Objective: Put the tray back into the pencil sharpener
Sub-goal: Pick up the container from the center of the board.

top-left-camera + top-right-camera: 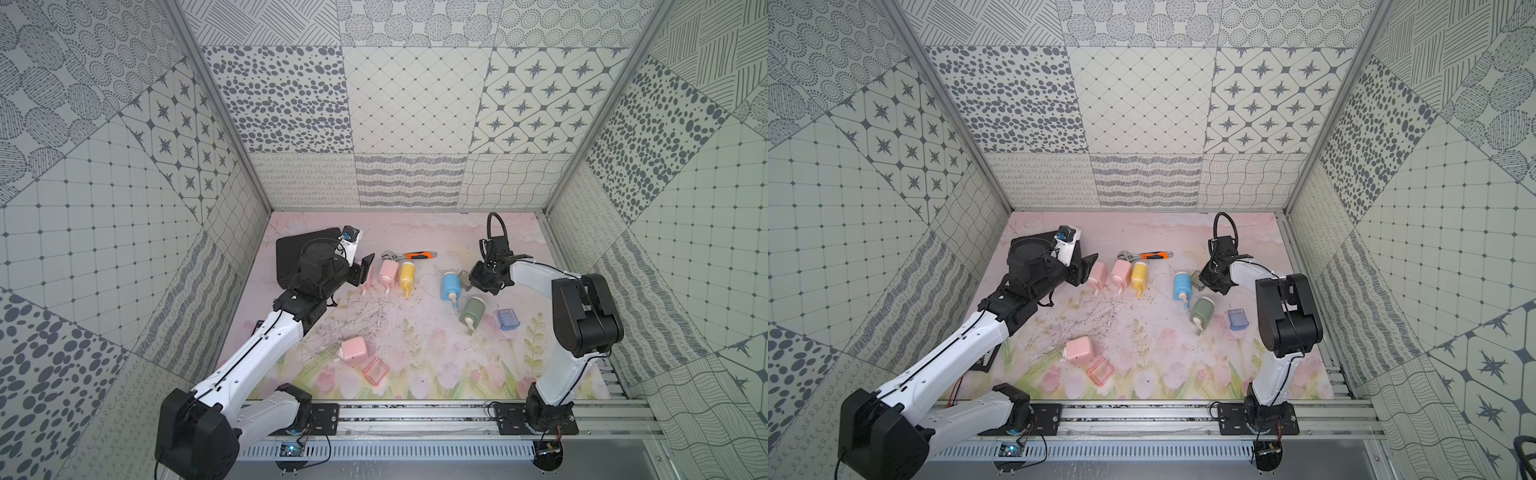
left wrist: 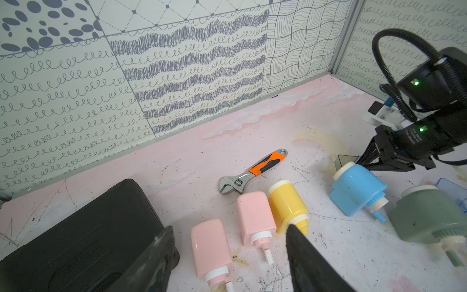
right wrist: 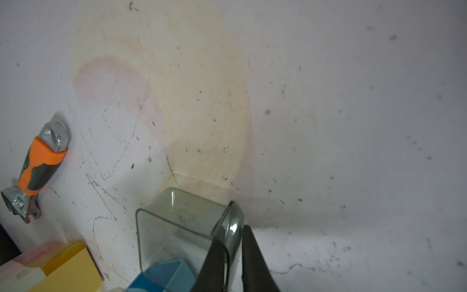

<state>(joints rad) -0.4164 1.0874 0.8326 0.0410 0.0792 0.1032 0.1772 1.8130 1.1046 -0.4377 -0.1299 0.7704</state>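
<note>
Right gripper (image 3: pixel 232 232) pinches one smooth wall of the clear, greenish, boxy tray (image 3: pixel 177 222), beside the blue sharpener (image 3: pixel 161 275). Left gripper (image 2: pixel 228 226) gapes, holding nothing, over two pink sharpeners (image 2: pixel 211 249). In both top views the tray sits just beside the blue sharpener.

I see an orange-handled adjustable wrench (image 1: pixel 409 255) lying flat towards the back of the floral mat (image 1: pixel 415 232), apart from the black case (image 1: pixel 291 253) at the back left. Pencil scribbles (image 1: pixel 365 316) mark the mat, and my right wrist view shows a yellowish stain (image 3: pixel 202 101).
</note>
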